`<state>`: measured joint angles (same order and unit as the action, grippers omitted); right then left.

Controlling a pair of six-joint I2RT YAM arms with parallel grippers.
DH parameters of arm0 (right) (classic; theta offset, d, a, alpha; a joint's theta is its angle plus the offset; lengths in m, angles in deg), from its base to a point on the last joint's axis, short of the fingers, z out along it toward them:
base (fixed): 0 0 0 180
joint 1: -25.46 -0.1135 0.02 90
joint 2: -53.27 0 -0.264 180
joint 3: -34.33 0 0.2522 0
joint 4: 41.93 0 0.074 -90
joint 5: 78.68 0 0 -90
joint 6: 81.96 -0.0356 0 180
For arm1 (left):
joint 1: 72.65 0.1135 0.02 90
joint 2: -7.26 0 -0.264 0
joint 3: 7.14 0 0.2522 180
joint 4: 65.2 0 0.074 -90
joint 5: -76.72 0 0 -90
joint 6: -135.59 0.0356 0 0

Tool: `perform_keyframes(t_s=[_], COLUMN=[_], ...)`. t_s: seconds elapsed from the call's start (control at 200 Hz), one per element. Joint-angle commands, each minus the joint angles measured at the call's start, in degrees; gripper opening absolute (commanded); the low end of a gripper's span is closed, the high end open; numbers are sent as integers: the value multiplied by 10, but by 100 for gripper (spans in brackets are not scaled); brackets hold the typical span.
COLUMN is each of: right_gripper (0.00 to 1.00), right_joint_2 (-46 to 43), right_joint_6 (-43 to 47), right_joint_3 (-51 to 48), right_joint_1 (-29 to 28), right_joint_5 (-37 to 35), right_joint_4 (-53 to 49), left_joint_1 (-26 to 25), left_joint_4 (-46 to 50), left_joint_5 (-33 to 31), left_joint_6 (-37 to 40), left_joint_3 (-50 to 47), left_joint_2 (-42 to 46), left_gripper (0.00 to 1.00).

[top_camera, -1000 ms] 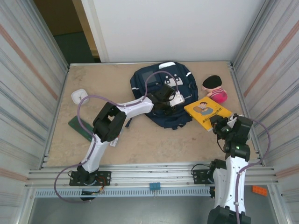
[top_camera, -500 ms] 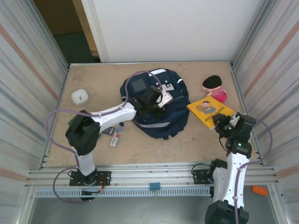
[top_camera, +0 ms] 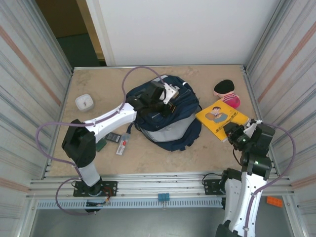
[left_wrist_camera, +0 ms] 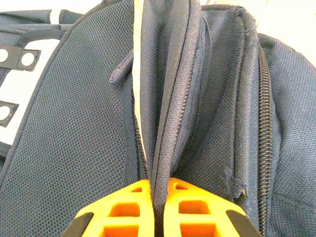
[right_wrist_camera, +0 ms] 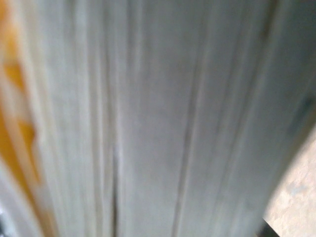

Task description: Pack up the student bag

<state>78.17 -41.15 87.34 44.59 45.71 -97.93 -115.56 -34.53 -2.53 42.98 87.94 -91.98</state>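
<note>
Corrugated metal walls enclose a beige bench (top_camera: 207, 158) on the left and right, with a white panel at the far side.

The student bag (top_camera: 170, 123) lies at the centre of the bench, slightly toward the far side. Its navy fabric is bunched upward.

The left arm reaches from the near left across to the bag. The left pincer (top_camera: 160, 102) sits on the bag's upper, far portion. In the left wrist view, the left pincer (left_wrist_camera: 157, 200) is pressed together on an upright fold of the student bag (left_wrist_camera: 74, 123). The orange fingers (left_wrist_camera: 126, 210) clamp the fold on both sides, along a zipper edge.

The right pincer (top_camera: 236, 134) is at the right side of the bench, touching or just beside the near corner of a yellow book (top_camera: 220, 116). It is well apart from the bag. Whether it is spread or closed cannot be told, as the right wrist view is blurred.

A pink toy (top_camera: 228, 94) stands beyond the book, and a white container (top_camera: 85, 102) lies at the far left.
</note>
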Motion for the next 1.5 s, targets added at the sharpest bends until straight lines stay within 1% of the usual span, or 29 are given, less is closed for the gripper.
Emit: perform_keyframes(t_s=[0.0,0.1,0.175,0.21,0.321,0.456,0.531,0.656,0.772,0.857,0.932,1.067,1.258,1.398,1.493], right_gripper=[0,0,0,0,0,0,0,0,0,0,0,0,0,0,0], right_joint_2=[-44,-57,-52,-45,6,79,120,194,273,339,388,459,586,677,731], right_joint_6=[-69,-150,-174,-197,-212,-226,-238,-239,-241,-241,-241,-245,-256,-276,-293], right_joint_3=[-39,-93,-121,-127,-144,-170,-184,-194,-193,-182,-169,-136,-79,-30,3], right_joint_1=[-32,-81,-138,-170,-280,-408,-459,-530,-560,-572,-580,-595,-595,-597,-596], right_joint_5=[39,36,0,-32,-119,-252,-318,-409,-441,-444,-449,-506,-543,-566,-579], right_joint_4=[67,163,223,245,323,436,506,604,710,785,830,860,942,963,960], left_joint_1=[15,22,31,37,48,57,65,73,76,77,79,81,81,81,82], left_joint_4=[-49,-56,-60,-63,-72,-81,-82,-83,-89,-86,-89,-97,-106,-112,-109], left_joint_5=[53,72,98,108,130,147,161,163,164,169,171,185,212,228,229], left_joint_6=[-25,-26,-37,-45,-60,-67,-73,-77,-77,-76,-78,-82,-93,-95,-93], left_joint_3=[39,44,47,46,42,38,38,34,27,28,26,25,31,35,36], left_joint_2=[45,44,42,41,42,49,51,60,65,64,64,65,65,67,69], left_gripper=[0,0,0,0,0,0,0,0,0,0,0,0,0,0,0])
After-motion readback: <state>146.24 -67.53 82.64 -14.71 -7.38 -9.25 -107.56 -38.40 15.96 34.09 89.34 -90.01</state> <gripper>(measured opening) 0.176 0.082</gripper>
